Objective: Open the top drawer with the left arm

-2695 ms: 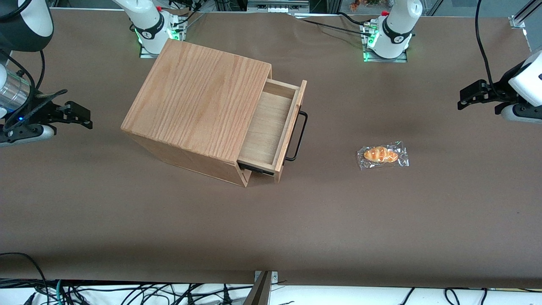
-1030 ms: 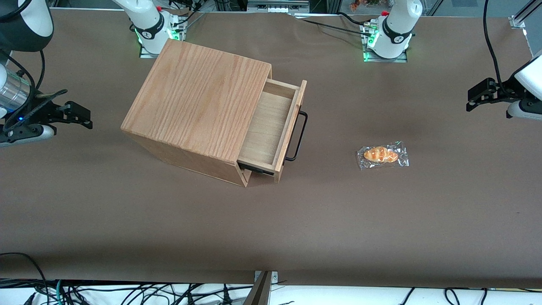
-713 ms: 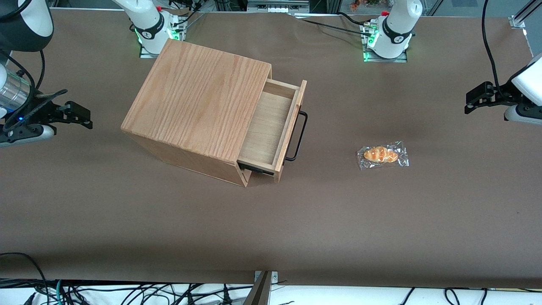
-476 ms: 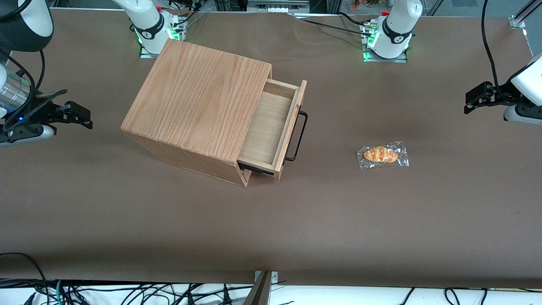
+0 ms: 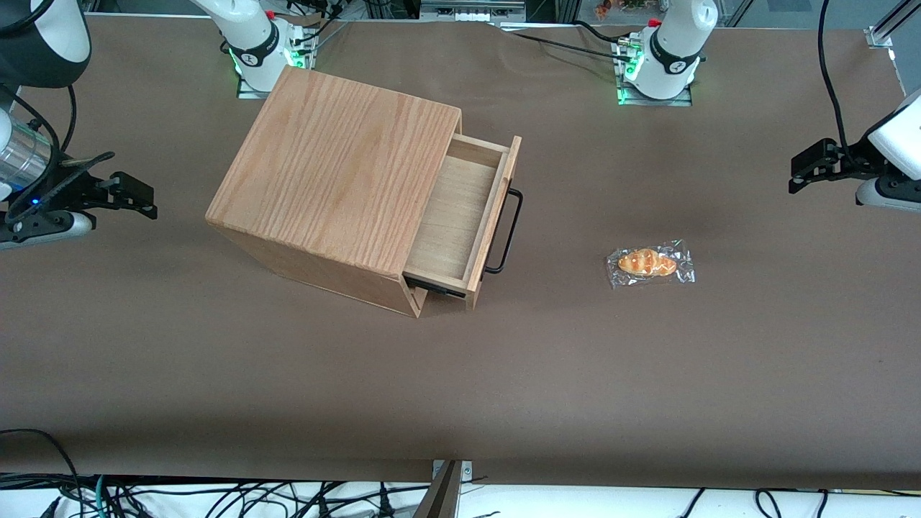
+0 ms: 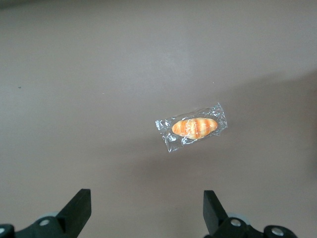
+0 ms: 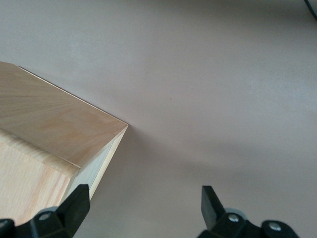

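Note:
The oak-grain cabinet [image 5: 334, 176] stands on the brown table. Its top drawer [image 5: 460, 216] is pulled partway out, showing paler wood inside, and its thin black U-shaped handle [image 5: 507, 230] points toward the working arm's end. The left arm [image 5: 888, 155] hovers near that end of the table, far from the drawer. Its black gripper [image 5: 802, 171] is open and holds nothing. In the left wrist view the gripper [image 6: 147, 210] has its fingers [image 6: 79, 210] wide apart above the table.
A wrapped bread roll [image 5: 650, 263] lies on the table between the drawer and the left gripper; the same roll [image 6: 194, 127] shows in the left wrist view. Two arm bases [image 5: 665, 57] stand at the table edge farthest from the front camera. Cables hang along the near edge.
The left gripper drifted farther from the drawer, rose a little, then settled in the last half second. The drawer and bread roll have not moved.

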You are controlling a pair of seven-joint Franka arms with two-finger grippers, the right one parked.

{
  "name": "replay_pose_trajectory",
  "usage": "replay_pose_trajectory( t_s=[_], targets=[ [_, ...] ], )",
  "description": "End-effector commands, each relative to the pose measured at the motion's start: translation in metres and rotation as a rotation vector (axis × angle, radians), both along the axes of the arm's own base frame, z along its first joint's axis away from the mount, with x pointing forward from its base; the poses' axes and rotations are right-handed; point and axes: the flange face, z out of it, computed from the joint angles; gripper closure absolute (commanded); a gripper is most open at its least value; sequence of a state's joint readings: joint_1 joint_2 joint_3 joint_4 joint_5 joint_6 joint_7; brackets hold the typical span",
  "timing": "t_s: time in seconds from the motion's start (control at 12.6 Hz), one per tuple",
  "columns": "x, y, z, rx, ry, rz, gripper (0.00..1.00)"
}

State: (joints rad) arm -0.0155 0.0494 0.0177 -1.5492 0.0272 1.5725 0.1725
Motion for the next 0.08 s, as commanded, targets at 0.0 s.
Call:
replay_pose_trajectory(
  t_s=[0.0],
  targets=[
    [0.0013,-0.0010,0.0014,0.018,-0.009,-0.016,0.00]
  ],
)
